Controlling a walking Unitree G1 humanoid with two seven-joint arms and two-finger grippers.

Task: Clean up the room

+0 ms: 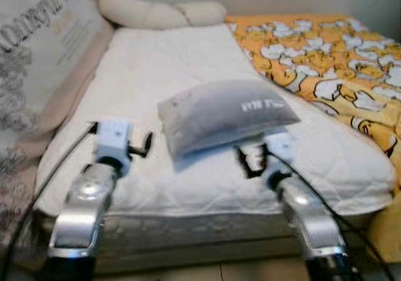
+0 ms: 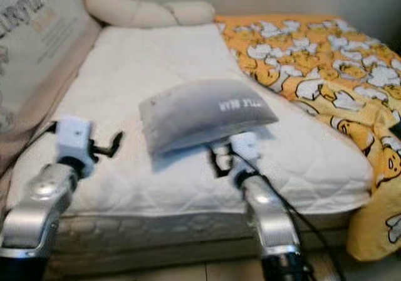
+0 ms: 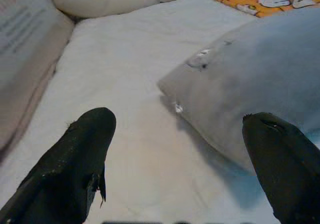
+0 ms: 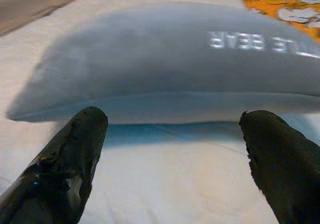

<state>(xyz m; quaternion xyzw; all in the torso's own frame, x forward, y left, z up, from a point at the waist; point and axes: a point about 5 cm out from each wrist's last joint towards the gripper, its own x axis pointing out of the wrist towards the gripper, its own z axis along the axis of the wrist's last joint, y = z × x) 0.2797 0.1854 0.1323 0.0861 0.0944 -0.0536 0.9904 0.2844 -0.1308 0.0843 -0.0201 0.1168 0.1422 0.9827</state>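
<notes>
A grey pillow [image 2: 203, 113] with white lettering lies on the white mattress [image 1: 188, 61], near its front edge and roughly midway across. A shadow shows beneath the pillow's front edge; whether that edge is lifted clear of the mattress I cannot tell.

The right gripper [image 4: 172, 149] sits just in front of the pillow, low over the mattress, its two black fingers [image 4: 70, 159] spread wide apart with nothing between them; the pillow's long edge lies just past the tips. The left gripper [image 3: 182, 159] is beside the pillow's left corner, also over the mattress, fingers [image 3: 75, 159] likewise parted and empty; the far finger is close to the pillow's side, but contact cannot be told.

Behind the pillow, at the head of the mattress, lies a long cream bolster [image 1: 156, 11]. To the pillow's right an orange blanket [image 2: 326, 61] printed with white cartoon figures covers that side of the bed and hangs over its edge. To the pillow's left a large cushion [image 1: 44, 42] with dark lettering leans along the mattress
</notes>
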